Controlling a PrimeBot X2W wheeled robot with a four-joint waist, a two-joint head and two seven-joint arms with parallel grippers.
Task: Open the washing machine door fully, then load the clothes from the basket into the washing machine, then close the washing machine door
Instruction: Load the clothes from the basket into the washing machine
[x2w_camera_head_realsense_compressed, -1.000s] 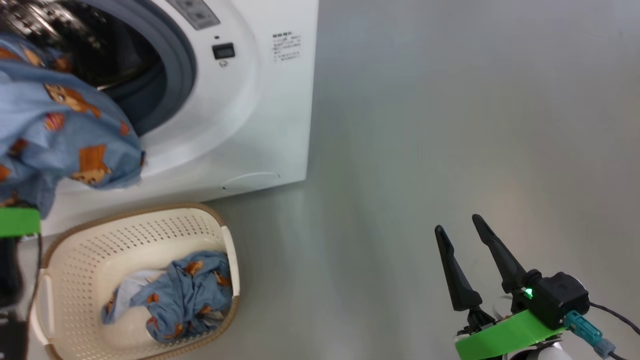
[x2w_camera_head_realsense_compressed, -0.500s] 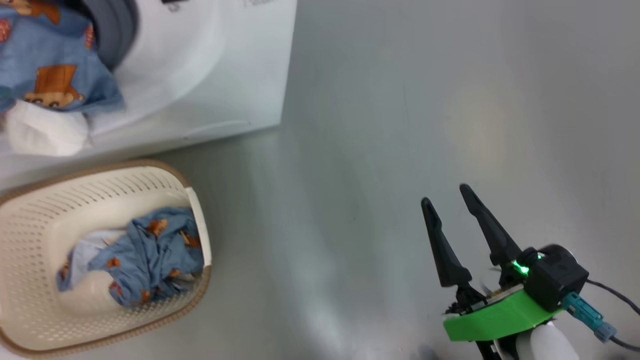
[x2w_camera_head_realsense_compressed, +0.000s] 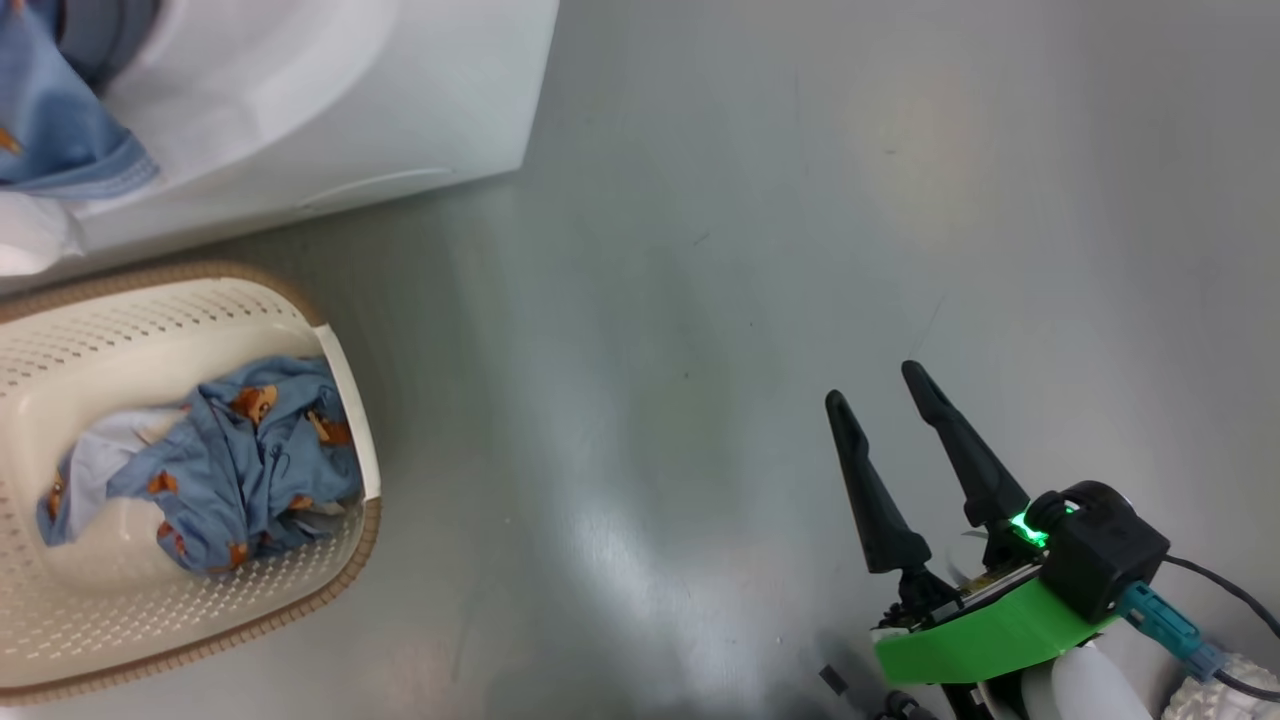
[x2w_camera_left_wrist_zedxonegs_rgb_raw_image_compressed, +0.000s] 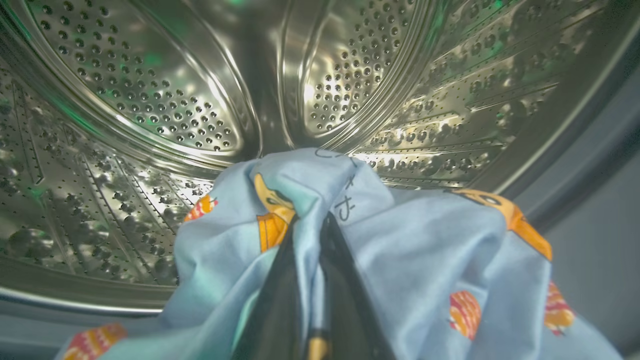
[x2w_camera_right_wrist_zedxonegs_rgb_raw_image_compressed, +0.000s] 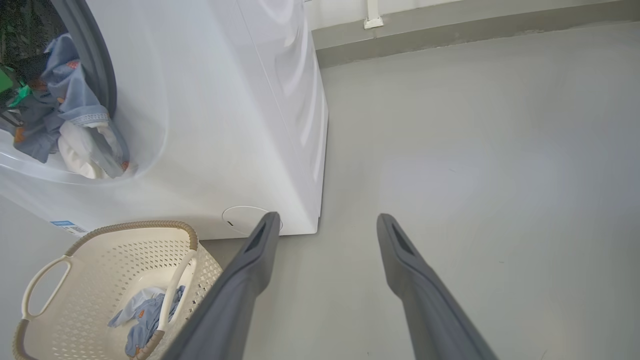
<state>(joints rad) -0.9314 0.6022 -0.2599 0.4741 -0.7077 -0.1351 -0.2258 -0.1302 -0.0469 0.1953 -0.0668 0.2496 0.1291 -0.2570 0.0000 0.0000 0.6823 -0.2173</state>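
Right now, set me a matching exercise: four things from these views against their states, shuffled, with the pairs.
1 left gripper, two long dark fingers
2 right gripper, same build
3 cream-white perforated plastic basket
4 perforated steel drum

A open above grey floor
B holds crumpled light-blue printed clothes
C shut on light-blue printed garment
D gleams behind that garment

Pairs: 1-C, 2-A, 3-B, 4-D

One washing machine (x2w_camera_head_realsense_compressed: 330, 90), one basket (x2w_camera_head_realsense_compressed: 150, 320), two clothes (x2w_camera_head_realsense_compressed: 220, 460) heaps, two tools (left tool (x2w_camera_left_wrist_zedxonegs_rgb_raw_image_compressed: 312, 227), right tool (x2w_camera_head_realsense_compressed: 873, 383))

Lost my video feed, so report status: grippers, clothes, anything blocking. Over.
Left gripper shut on light-blue garment, at washer drum mouth. Right gripper open, empty, above floor. More clothes in basket. No obstruction seen.
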